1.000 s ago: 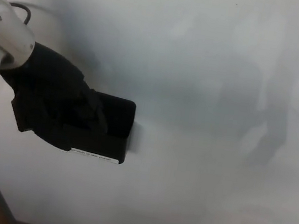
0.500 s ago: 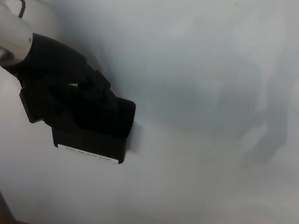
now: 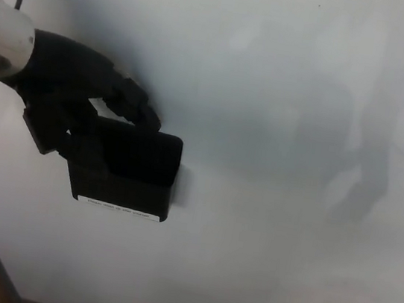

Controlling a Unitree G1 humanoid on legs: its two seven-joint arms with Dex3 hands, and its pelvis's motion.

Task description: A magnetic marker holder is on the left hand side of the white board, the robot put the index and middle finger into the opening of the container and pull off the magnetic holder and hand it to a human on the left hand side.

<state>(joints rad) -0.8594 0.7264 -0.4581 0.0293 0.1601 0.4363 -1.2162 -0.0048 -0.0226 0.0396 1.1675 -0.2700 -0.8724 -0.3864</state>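
The black magnetic holder (image 3: 127, 173) clings flat to the whiteboard (image 3: 285, 95) (still unpulled, I judge), and the left hand (image 3: 80, 108) has its fingers (image 3: 135, 104) spread open at the holder's top opening, not yet hooking it for the pull.

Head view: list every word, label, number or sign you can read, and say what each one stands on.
White strip label along the bottom edge of the black magnetic marker holder: one line of small print, too small and blurred to read.
Whiteboard: no writing, only shadows and faint smears.
Left hand: no markings visible.
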